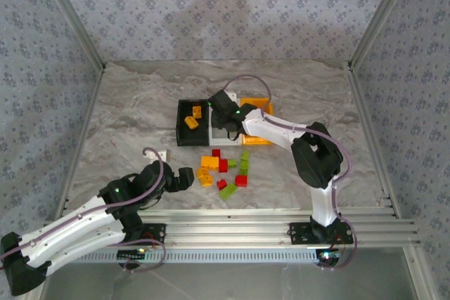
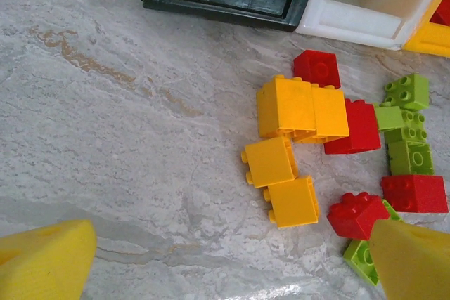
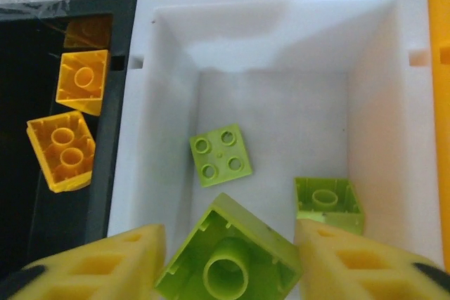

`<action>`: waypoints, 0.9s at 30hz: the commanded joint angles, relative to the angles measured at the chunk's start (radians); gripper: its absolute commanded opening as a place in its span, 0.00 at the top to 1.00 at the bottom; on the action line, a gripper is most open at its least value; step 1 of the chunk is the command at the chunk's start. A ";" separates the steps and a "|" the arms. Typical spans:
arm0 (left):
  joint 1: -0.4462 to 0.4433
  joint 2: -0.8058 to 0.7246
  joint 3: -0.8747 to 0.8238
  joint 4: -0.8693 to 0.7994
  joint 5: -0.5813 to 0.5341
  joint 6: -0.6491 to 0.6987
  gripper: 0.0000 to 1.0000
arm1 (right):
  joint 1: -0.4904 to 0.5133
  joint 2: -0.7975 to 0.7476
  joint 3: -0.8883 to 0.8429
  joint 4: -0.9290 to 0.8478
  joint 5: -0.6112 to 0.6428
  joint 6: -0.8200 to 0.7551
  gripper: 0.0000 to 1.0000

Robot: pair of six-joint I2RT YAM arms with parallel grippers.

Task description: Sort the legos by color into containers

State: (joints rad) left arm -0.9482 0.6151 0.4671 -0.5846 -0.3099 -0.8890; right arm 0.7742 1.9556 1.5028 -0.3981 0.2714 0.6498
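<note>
Lime brick (image 3: 226,265) in right claw (image 3: 228,233), white bin (image 3: 281,26) beneath

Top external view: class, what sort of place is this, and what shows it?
Probably a robot lab test cell: a marble-look table boxed in by patterned walls and aluminium rails, with the left arm and right arm bolted at its near edge.

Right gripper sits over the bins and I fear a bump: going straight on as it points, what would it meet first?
The green brick in the right gripper would likely land on the white bin floor, beside or on a loose green brick; depth is unclear.
</note>
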 commanded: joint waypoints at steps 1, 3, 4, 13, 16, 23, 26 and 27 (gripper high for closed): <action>0.008 -0.011 -0.001 -0.026 0.009 -0.003 0.00 | -0.001 0.000 0.053 -0.023 0.010 -0.013 0.40; 0.009 -0.010 0.001 -0.023 0.005 0.002 0.00 | 0.004 -0.022 0.056 -0.020 0.014 -0.012 0.37; 0.009 -0.008 0.002 -0.020 0.007 0.005 0.01 | 0.009 -0.038 0.052 -0.015 0.017 -0.042 0.36; 0.011 0.070 0.048 0.011 0.025 0.036 0.00 | 0.069 -0.275 -0.179 0.078 0.025 -0.033 0.31; 0.015 0.118 0.060 0.050 0.038 0.063 0.01 | 0.110 -0.366 -0.285 0.086 0.055 -0.027 0.31; 0.046 0.425 0.186 0.131 0.054 0.192 0.08 | 0.150 -0.601 -0.571 0.106 0.101 0.077 0.31; 0.065 0.558 0.218 0.182 0.060 0.212 0.08 | 0.148 -0.687 -0.641 0.084 0.124 0.101 0.31; 0.076 0.593 0.226 0.194 0.069 0.211 0.09 | 0.149 -0.711 -0.655 0.077 0.129 0.105 0.31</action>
State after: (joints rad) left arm -0.8928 1.1378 0.6613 -0.4469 -0.2604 -0.7288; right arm 0.9253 1.3159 0.8787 -0.3077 0.3443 0.7044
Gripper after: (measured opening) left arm 0.917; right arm 0.690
